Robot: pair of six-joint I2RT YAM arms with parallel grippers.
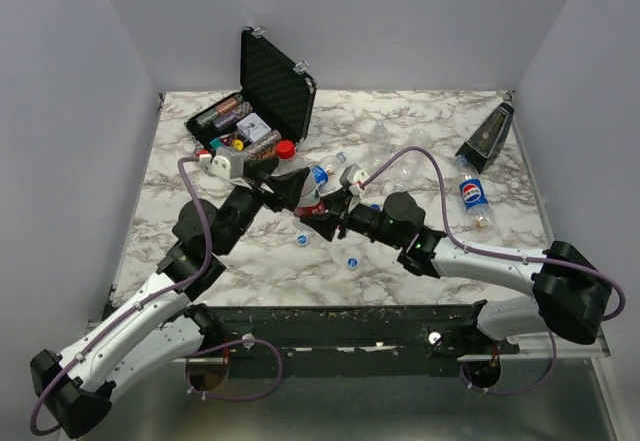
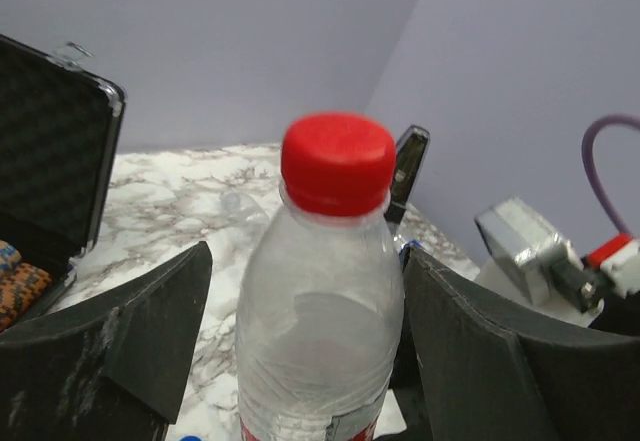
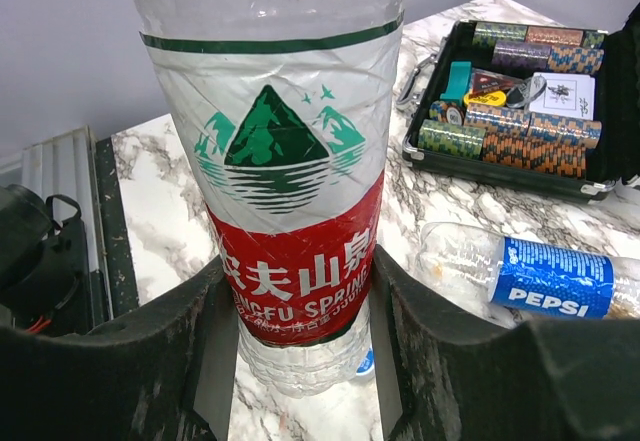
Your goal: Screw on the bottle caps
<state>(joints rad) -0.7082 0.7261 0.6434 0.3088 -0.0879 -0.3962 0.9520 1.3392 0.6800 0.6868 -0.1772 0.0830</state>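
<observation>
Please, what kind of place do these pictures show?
Probably a robot test booth: plain lilac walls close in a marble-pattern table, a left arm and a right arm are bolted at its near edge, with props like a poker chip case and a red-capped bottle.

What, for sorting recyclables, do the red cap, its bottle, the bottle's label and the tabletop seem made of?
The red cap looks like opaque plastic, smooth and evenly coloured. The bottle is thin clear plastic, see-through, with creased walls. Its label seems glossy printed film, wrinkled. The tabletop is marble-patterned; real stone or laminate cannot be told.
</observation>
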